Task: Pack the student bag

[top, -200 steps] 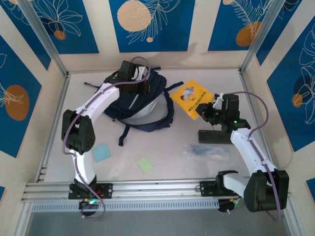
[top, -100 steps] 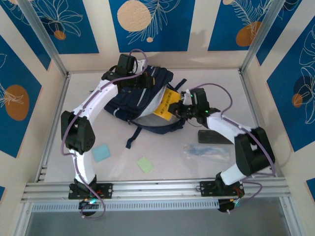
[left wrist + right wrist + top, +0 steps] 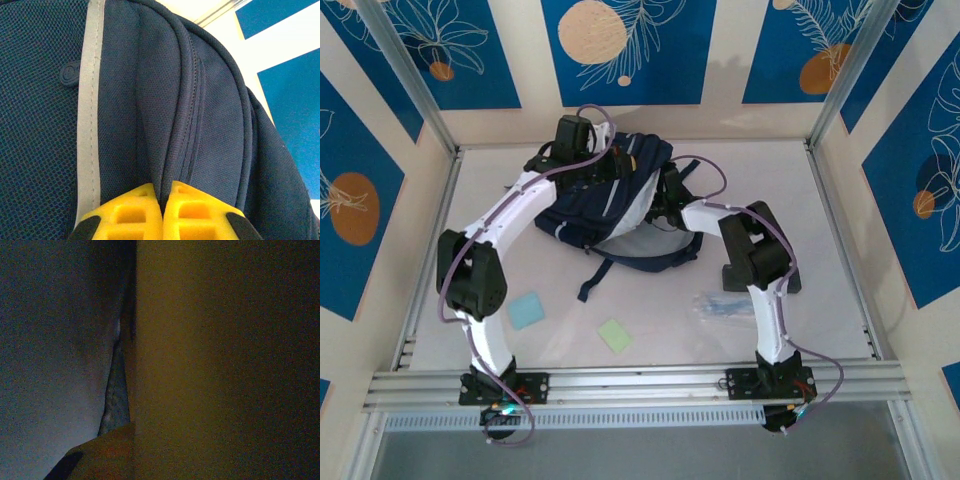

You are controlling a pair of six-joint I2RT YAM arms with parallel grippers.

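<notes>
The white bench [image 3: 650,300] holds everything. The biggest thing on it is the student bag [image 3: 582,205], dark blue with a grey stripe. It lies by the back edge of the bench, near the middle and a little to the left. Its open mouth faces the right side, and the pale inside shows there. The left arm [image 3: 510,215] reaches from the near left corner up to the top of the bag. The right arm [image 3: 760,265] bends in from the near right corner toward the bag's mouth. The left pincer [image 3: 605,165] sits on the top of the bag. In the left wrist view its yellow fingers [image 3: 130,215] are pressed together on a fold of the blue cloth, right by a seam, so it is pinching the student bag. The right pincer [image 3: 662,205] is poked into the mouth of the bag. In the right wrist view it is very dark in there. One yellow finger [image 3: 107,455] shows, with the pale lining [image 3: 55,340] on one side and a flat yellow thing [image 3: 225,360] just beside it. This pincer is pinching the flat yellow thing. A clear packet [image 3: 725,303] lies near the right arm. A blue pad [image 3: 527,310] and a smaller green pad [image 3: 615,334] lie near the front edge.
</notes>
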